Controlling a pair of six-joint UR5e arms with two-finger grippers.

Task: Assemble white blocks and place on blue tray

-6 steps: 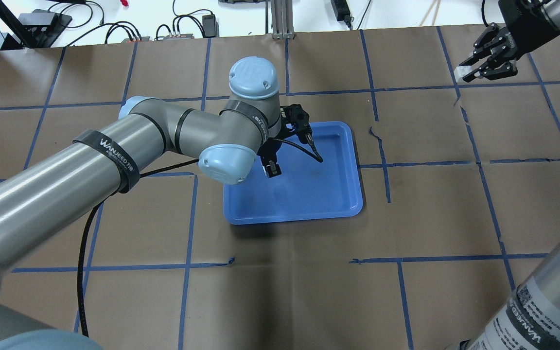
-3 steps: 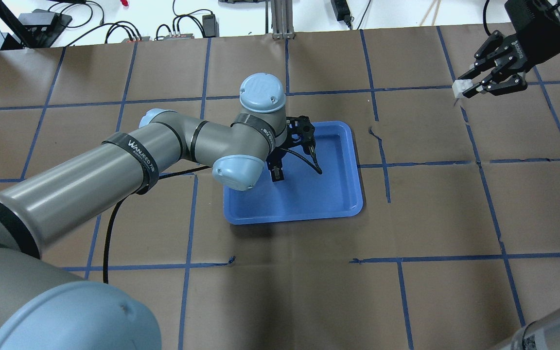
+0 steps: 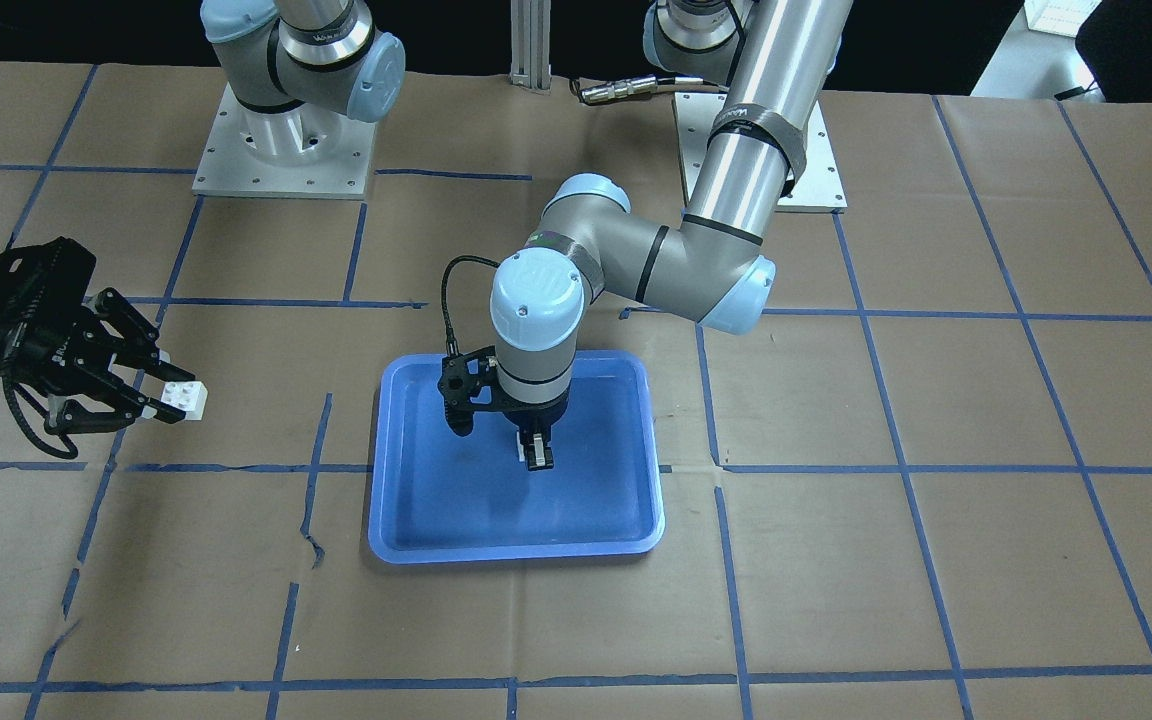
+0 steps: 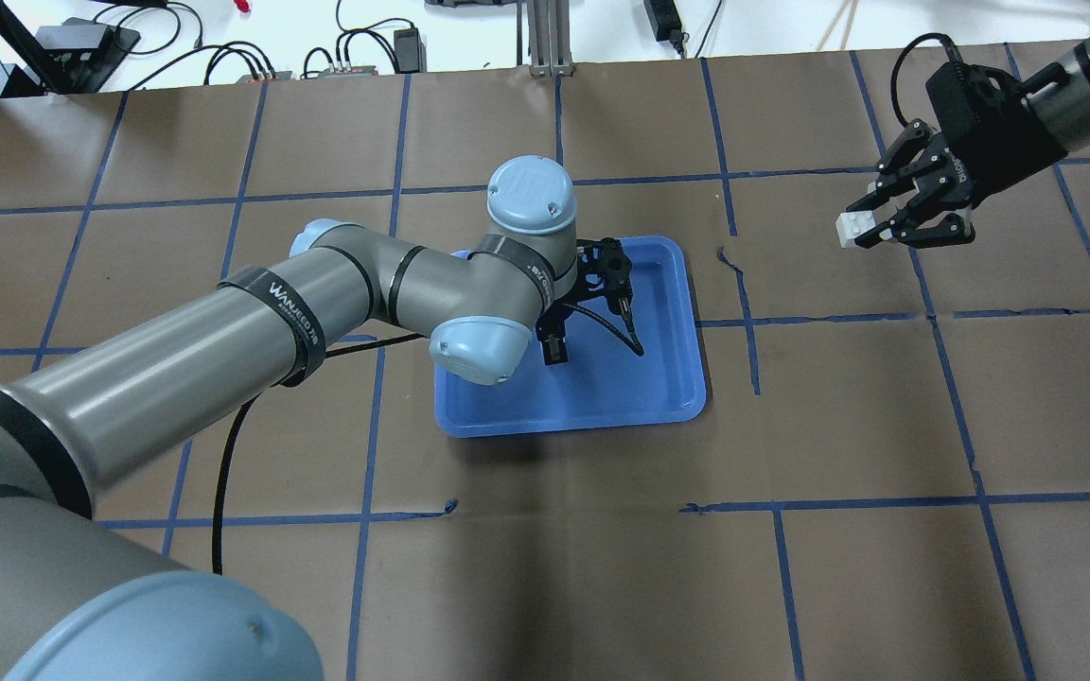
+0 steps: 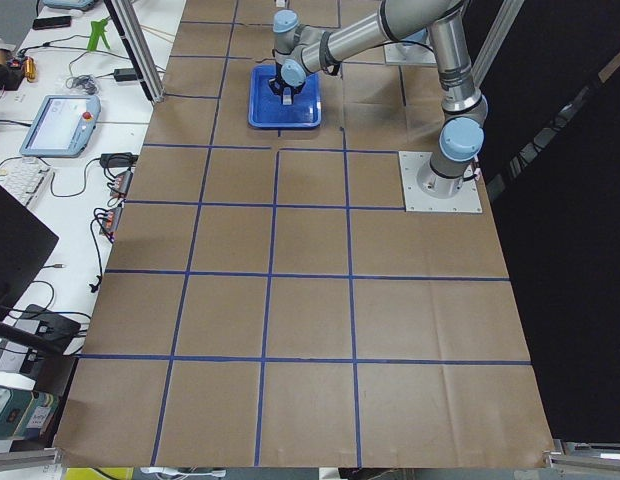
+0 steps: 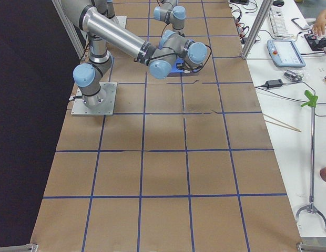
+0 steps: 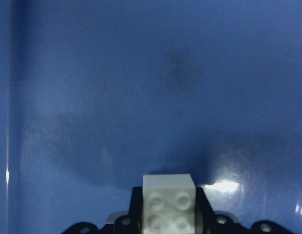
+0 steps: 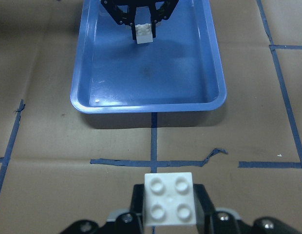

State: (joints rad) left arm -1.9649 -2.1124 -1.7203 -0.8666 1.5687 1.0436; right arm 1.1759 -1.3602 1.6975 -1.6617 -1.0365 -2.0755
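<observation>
The blue tray (image 4: 640, 397) lies mid-table on brown paper; it also shows in the front view (image 3: 416, 520) and the right wrist view (image 8: 141, 83). My left gripper (image 4: 554, 352) points down over the tray's inside, shut on a white block (image 7: 169, 204), also visible in the right wrist view (image 8: 142, 32). It holds the block low over the tray floor (image 7: 141, 73). My right gripper (image 4: 862, 230) is to the right of the tray, above the table, shut on the other white block (image 4: 851, 228), studs up (image 8: 169, 204), facing the tray.
Brown paper with a blue tape grid covers the table. A strip of the tape with a curled end lies between the tray and my right gripper. The left wrist's black cable (image 4: 602, 317) hangs over the tray. Cables and power bricks (image 4: 346, 52) lie beyond the far edge.
My right gripper has carried its white block left and nearer, toward the tray. My left arm has shifted slightly right over the tray, still holding its block.
</observation>
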